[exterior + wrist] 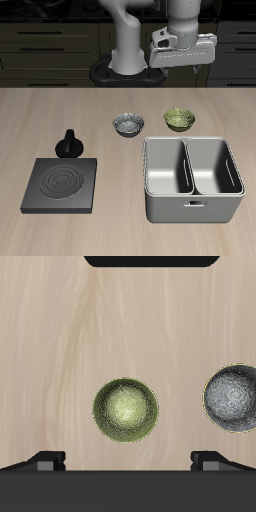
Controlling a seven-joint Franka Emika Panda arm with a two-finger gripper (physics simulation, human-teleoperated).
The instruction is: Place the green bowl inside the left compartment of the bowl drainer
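Observation:
The green bowl (pixel 179 119) stands upright on the table just behind the bowl drainer (pixel 190 208), apart from it. In the wrist view the green bowl (pixel 126 409) lies almost straight below the camera, empty, with its glossy inside showing. My gripper (pixel 182 58) hangs high above the bowl and touches nothing. In the wrist view the gripper (pixel 128 461) is open, with its fingertips (pixel 45 459) spread wide and nothing between them. Both bins of the drainer are empty.
A grey-and-white patterned bowl (pixel 127 124) sits beside the green one, also seen as the patterned bowl (pixel 233 399) in the wrist view. A flat black burner plate (pixel 62 184) lies near the front edge, with a black control knob behind it.

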